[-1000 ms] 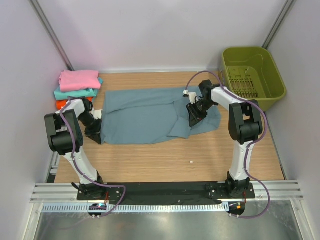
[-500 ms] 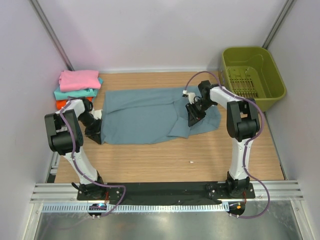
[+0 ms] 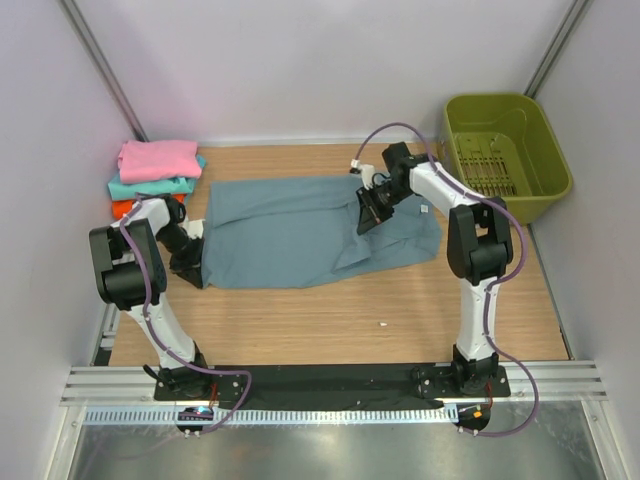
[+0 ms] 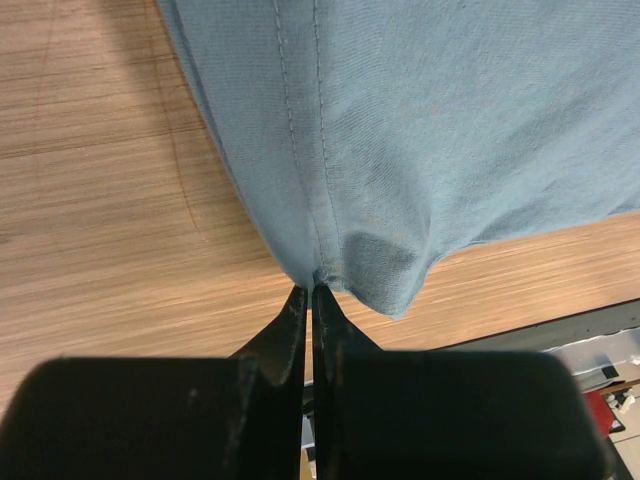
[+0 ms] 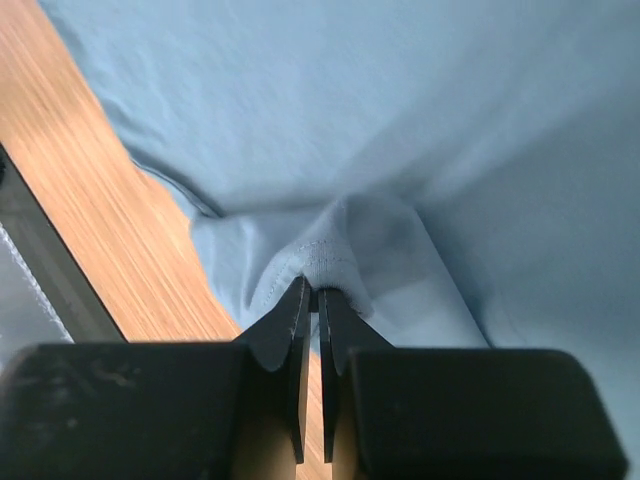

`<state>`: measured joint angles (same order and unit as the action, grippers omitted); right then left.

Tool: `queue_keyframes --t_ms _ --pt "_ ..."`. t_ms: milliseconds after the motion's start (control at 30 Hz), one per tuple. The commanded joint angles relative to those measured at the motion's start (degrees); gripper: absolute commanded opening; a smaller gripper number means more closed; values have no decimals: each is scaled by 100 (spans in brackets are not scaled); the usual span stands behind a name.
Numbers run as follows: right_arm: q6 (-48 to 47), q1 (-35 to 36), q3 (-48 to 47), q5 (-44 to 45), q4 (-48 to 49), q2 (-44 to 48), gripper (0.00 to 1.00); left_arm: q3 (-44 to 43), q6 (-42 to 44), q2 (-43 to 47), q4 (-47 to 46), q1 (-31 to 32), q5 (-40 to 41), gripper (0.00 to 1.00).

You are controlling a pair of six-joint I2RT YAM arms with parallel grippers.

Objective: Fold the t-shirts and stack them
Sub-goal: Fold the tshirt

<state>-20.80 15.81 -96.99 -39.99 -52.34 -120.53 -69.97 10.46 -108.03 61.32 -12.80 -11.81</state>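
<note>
The blue-grey t-shirt (image 3: 290, 235) is spread mid-frame on the surface (image 3: 320, 320). Its left hem is pinched by the closed left gripper (image 4: 308, 297), and a raised fold by the closed right gripper (image 5: 318, 296). A folded stack (image 3: 155, 172) is seen upper left, and a green basket (image 3: 552, 170) upper right.

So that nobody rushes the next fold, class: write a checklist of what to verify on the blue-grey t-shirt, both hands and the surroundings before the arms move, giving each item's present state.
1. Left hand shut on the t-shirt hem: ok.
2. Right hand shut on a bunched fold of the cloth: ok.
3. Right hand grips one layer only: cannot tell.
4. The t-shirt lies flat: not ok, creased and doubled over near the right hand.
5. Folded pile neat, pink on top: ok.
6. Basket apart from the t-shirt: ok.
</note>
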Motion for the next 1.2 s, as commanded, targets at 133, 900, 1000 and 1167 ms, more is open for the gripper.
queue_keyframes --t_ms 133,900,1000,1167 --pt "506 817 -496 -299 347 -155 15 -174 -79 177 108 -30 -58 0" --pt "-627 1072 1885 2188 2368 1866 33 -341 -123 10 117 -12 -76 0" --pt "-733 1336 2157 2267 2553 1910 33 -333 -123 10 117 -12 -75 0" --pt "-698 1714 2307 2408 2878 1832 30 -271 -132 10 64 -21 -84 0"
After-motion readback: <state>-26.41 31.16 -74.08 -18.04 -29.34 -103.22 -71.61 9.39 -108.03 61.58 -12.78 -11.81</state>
